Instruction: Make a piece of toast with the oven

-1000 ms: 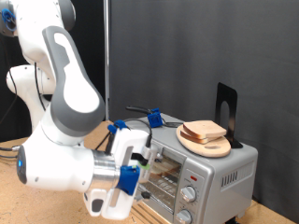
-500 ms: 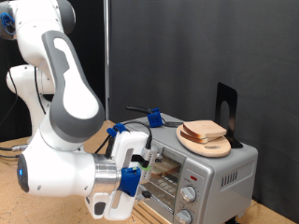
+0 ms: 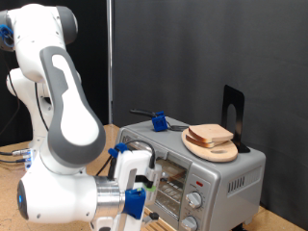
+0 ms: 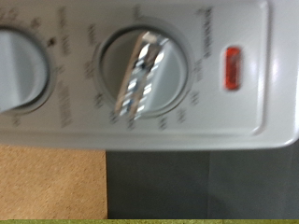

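End effector [image 3: 138, 200] is sitting low, right up against the front of the oven [image 3: 197, 175], at the exterior view's bottom. Honestly can't tell if it's released or clenched: in the exterior view the fingers are buried behind the arm's white housing and blue fittings, and the wrist view doesn't show the fingertips at all. Nothing visibly between the fingers either.

What the wrist cam does show is a close, slightly blurry look at the oven's control panel: a round silver knob [image 4: 142, 73] with a shiny raised bar across it, sitting tilted on a diagonal, printed markings ringed around it. Part of a second knob [image 4: 21, 67] is just beside it, and a small red indicator light [image 4: 232, 69] on the other side. Panel is smooth matte silver-grey.

The two slices of toast [image 3: 213, 136] are up above and beyond the end effector, stacked on a round wooden plate [image 3: 208, 148] on the oven's roof. Pale faces, tan-brown crusts, roughly square. The oven itself is a boxy silver thing with a glass door, standing on a light wood desk [image 3: 12, 194].
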`<state>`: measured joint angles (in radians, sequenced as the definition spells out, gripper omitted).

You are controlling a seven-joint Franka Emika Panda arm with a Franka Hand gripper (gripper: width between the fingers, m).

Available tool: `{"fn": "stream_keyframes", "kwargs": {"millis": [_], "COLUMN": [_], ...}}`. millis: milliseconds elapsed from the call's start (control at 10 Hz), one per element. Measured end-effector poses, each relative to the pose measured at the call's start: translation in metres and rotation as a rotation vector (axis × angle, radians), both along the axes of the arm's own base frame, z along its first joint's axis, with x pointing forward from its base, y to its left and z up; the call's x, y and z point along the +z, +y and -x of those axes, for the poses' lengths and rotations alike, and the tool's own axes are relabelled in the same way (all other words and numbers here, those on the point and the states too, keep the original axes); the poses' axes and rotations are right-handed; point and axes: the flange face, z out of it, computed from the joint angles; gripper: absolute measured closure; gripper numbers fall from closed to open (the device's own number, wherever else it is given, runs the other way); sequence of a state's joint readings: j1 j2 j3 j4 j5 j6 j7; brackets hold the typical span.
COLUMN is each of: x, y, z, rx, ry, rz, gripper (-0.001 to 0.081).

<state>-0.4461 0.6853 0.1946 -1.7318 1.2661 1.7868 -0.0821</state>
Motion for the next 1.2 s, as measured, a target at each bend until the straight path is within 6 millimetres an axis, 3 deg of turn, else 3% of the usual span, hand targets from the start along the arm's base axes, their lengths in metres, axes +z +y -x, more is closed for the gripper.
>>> {"fn": "stream_keyframes", "kwargs": {"millis": [700, 1200], "x": [-0.047, -0.066], "y": [-0.002, 0.028], "z": [-0.039, -0.043], "rx": [-0.044, -0.005], "ry": [-0.015, 0.0], "rz": [0.04, 0.023], "gripper": [0.0006, 0.0006]}}
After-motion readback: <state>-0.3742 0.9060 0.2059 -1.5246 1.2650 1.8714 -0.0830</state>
